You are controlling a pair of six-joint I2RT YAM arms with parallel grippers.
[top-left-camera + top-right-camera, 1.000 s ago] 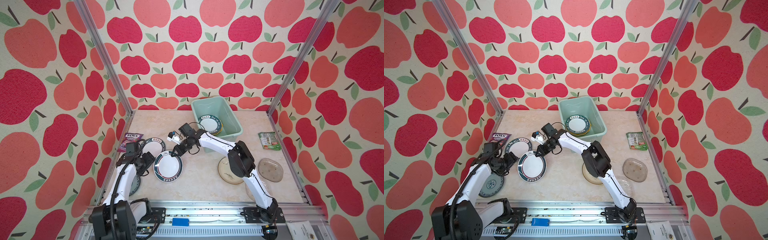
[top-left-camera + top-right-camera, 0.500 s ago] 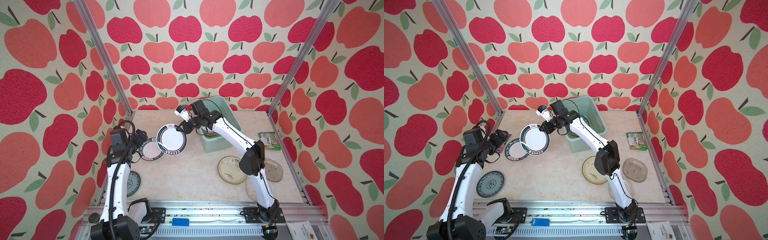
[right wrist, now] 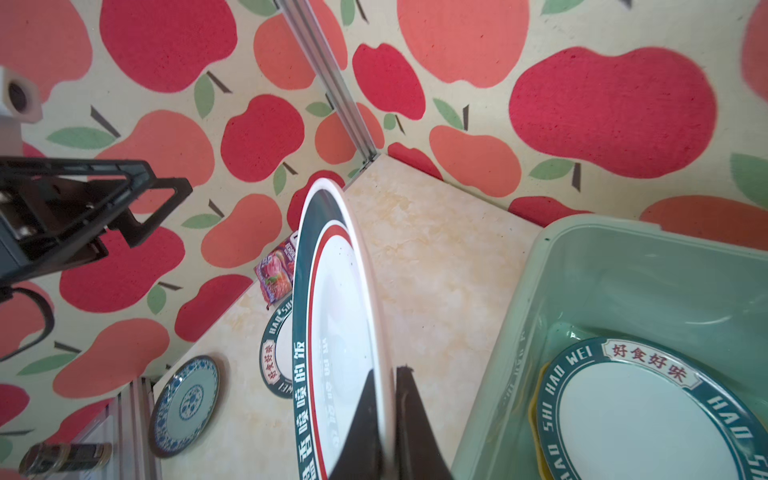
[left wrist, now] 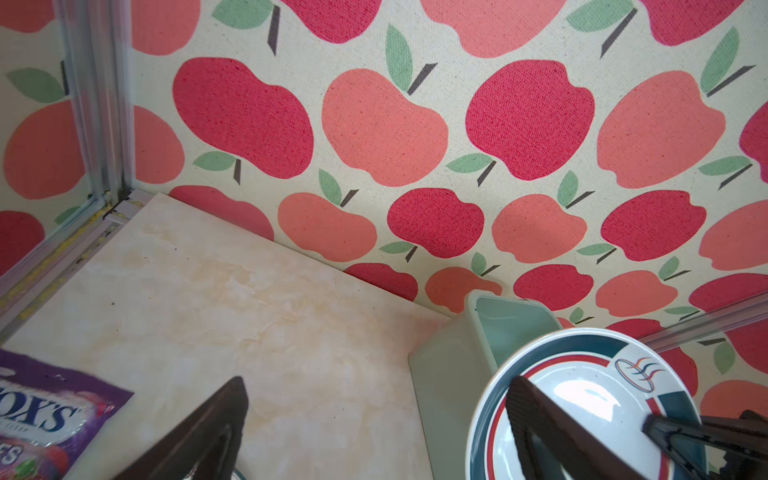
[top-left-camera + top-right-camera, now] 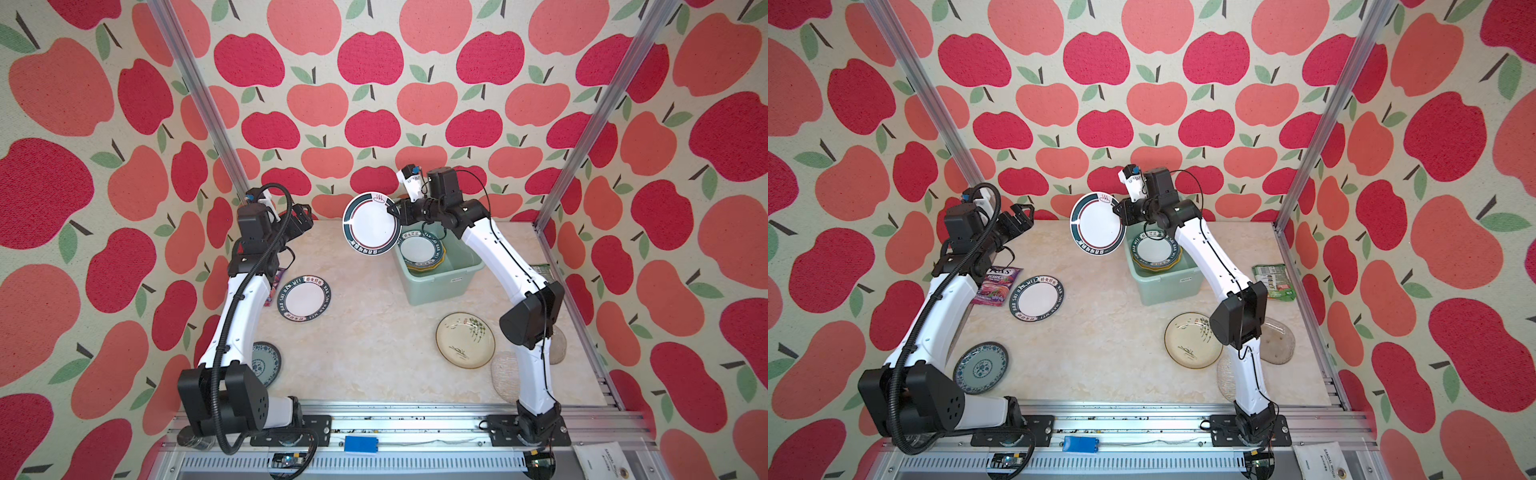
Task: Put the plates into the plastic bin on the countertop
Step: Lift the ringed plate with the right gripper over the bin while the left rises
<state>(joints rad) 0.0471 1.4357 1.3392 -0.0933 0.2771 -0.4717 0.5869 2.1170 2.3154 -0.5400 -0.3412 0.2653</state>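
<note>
Judging by how things lay, the job stood less than half done. The plastic bin sat near the far edge of the countertop, a little right of its middle, and held two plates: a lettered plate lying on a yellow plate. A third, the held plate, white with a dark green and red rim, was in the air, tipped almost on edge just over the bin's left wall, not yet inside. Five more waited on the countertop: a second lettered plate near the left edge, a blue-patterned plate at the near left corner, a cream plate with a green plant toward the near right, and two glass plates beside the right arm, near the right edge, partly hidden by that arm.

The right gripper pinched the held plate's rim, jaws narrow with the rim between them. Its arm arched high from the near edge, elbow up, forearm reaching back over the bin. The left gripper hung empty above the far left corner, jaws spread wide, its arm raised steeply along the left edge. A purple packet by the left edge and a green packet by the right edge were no part of the job.
</note>
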